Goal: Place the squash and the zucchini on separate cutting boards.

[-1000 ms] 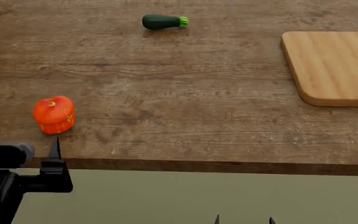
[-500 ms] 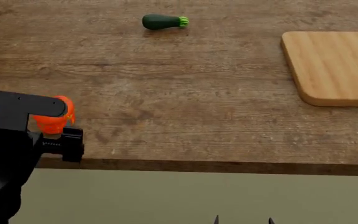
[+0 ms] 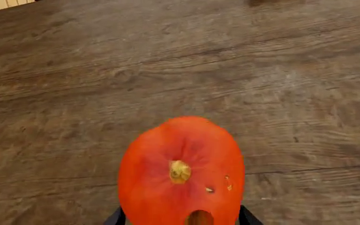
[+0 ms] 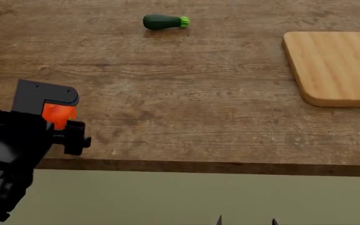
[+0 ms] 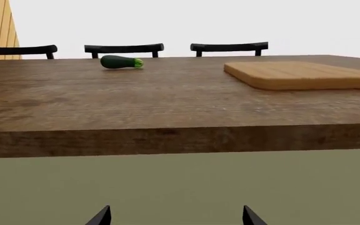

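The orange-red squash [image 4: 58,115] sits near the table's front left edge, mostly hidden under my left wrist. In the left wrist view the squash [image 3: 180,173] fills the space between the two dark fingertips [image 3: 115,217]. My left gripper [image 4: 54,123] is open, with its jaws on either side of the squash. The dark green zucchini [image 4: 164,21] lies at the far middle and also shows in the right wrist view [image 5: 121,62]. One tan cutting board [image 4: 336,65] lies at the right. My right gripper [image 5: 175,216] is open and empty, below the table's front edge [image 4: 245,221].
The brown wooden table [image 4: 186,108] has its front edge running across the lower head view. Three dark chair backs [image 5: 123,48] stand behind its far side. The cutting board [image 5: 299,74] lies near the table's right side.
My left arm has moved forward from below the table edge and come over the squash, which it now mostly covers. The right gripper, zucchini and board have not moved.
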You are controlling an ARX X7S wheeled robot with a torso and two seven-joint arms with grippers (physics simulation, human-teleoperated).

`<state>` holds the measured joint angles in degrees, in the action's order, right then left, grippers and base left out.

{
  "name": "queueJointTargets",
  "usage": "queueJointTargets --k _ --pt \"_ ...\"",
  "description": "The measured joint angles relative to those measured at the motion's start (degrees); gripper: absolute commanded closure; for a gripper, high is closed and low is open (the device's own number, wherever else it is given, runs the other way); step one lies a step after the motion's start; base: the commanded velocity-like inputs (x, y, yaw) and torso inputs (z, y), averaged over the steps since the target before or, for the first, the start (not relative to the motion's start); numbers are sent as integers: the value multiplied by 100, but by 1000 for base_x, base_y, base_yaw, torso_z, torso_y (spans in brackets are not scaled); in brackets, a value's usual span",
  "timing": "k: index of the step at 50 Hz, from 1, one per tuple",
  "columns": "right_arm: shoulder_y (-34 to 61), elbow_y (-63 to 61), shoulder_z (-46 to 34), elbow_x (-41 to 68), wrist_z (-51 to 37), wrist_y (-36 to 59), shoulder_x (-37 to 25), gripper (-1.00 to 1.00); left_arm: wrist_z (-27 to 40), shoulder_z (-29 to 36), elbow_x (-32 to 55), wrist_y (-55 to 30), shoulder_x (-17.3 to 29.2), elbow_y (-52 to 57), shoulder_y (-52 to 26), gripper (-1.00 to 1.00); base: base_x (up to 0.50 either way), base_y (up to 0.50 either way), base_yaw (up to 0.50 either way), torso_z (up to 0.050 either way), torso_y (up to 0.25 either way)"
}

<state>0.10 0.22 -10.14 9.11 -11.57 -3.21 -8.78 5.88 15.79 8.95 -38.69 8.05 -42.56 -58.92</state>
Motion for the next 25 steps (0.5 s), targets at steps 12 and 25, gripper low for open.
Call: queueJointTargets --k 12,25 --pt "5 10 -52 21 -41 -42 -35 -100 231 -223 171 -531 232 1404 440 100 0 0 0 0 0" --pt "-107 -260 -49 95 -122 -18 -114 -100 491 -729 543 -1135 812 4405 2053 100 0 0 0 0 0"
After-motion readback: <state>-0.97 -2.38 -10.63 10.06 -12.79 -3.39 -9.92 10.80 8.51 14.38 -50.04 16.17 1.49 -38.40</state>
